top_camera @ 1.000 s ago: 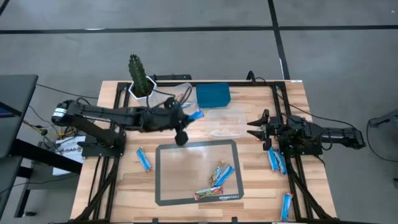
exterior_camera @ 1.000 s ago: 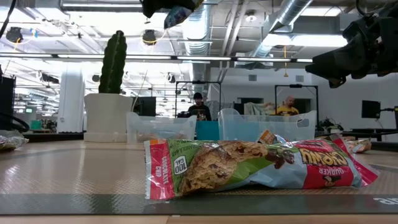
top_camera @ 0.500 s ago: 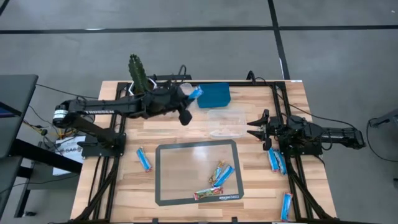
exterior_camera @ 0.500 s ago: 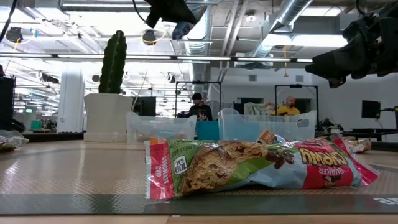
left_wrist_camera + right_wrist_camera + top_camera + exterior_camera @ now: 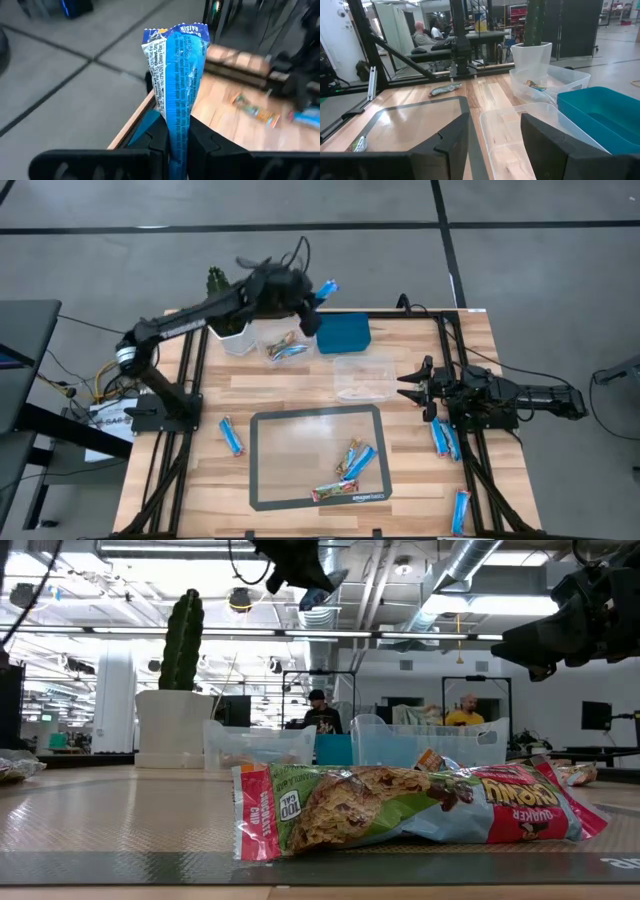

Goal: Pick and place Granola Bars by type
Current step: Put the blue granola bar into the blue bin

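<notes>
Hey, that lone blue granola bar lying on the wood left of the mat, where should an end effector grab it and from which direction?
Come straight down on the blue granola bar and pinch across its narrow middle. It lies flat and slightly diagonal on the table, with nothing touching it, so the fingers should probably turn to straddle its long sides.

Bright even overhead light, soft shadows, blurred left-wrist background
</notes>
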You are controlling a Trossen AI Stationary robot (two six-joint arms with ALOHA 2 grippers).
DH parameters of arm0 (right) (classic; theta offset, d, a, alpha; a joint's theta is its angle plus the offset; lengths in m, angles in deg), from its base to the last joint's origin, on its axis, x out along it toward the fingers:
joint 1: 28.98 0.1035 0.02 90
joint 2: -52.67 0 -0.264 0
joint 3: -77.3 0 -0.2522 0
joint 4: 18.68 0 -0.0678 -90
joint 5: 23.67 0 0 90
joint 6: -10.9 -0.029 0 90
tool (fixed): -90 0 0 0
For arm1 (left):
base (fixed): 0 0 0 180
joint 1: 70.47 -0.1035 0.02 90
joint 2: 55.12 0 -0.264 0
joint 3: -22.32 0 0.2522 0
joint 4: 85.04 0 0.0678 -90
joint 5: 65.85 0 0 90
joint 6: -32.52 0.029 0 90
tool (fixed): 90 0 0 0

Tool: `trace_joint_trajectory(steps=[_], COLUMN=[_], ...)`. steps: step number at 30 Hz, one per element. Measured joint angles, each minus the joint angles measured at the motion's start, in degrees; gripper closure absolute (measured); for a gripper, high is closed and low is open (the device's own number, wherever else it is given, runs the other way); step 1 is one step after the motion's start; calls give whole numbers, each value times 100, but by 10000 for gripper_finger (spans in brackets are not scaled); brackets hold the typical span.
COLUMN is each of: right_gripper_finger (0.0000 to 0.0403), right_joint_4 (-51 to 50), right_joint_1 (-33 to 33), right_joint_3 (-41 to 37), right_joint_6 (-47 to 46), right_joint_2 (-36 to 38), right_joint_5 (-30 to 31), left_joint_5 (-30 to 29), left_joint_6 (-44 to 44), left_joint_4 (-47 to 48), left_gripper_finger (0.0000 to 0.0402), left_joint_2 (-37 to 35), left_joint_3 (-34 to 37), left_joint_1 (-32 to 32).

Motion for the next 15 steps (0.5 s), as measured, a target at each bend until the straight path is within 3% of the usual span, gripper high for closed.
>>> trace_joint_trajectory(steps=[5, 10, 15], right_gripper_finger=[233, 233, 233], right_joint_4=[1, 0, 1], right_joint_1=[0, 0, 0], right_joint_3=[0, 0, 0], right_joint_6=[0, 0, 1], right_joint_2=[-1, 0, 1], right_joint_5=[0, -1, -2], left_joint_5=[336, 834, 1626], left_joint_6=[468, 761, 812], left_joint_4=[1862, 3110, 2764], left_gripper_finger=[372, 372, 372], left_joint_2=[1100, 2264, 2595], left_joint_3=[-1994, -3804, -3524], left_joint_1=[-288, -454, -632])
